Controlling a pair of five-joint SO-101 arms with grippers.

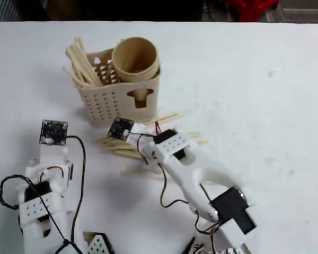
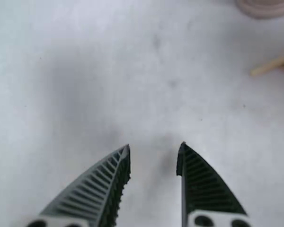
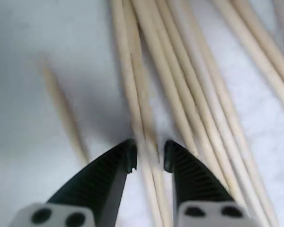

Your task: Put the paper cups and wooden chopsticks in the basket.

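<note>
A beige perforated basket (image 1: 116,98) stands on the white table, holding stacked paper cups (image 1: 135,58) and a bundle of wooden chopsticks (image 1: 82,62). Several loose chopsticks (image 1: 167,118) lie just in front of it. The right arm (image 1: 172,145) leans over that loose pile. My right gripper (image 3: 149,155) is down on the pile, its fingers closed against two chopsticks (image 3: 143,118) that run between them on the table. More chopsticks (image 3: 203,94) lie alongside. My left gripper (image 2: 154,158) hangs open over bare table, holding nothing; its arm (image 1: 45,177) is at the lower left.
One chopstick (image 3: 64,111) lies apart from the pile. A chopstick tip (image 2: 274,64) and the basket's bottom corner (image 2: 265,7) appear beyond the left gripper. Cables (image 1: 82,159) trail between the arms. The table's right half is open.
</note>
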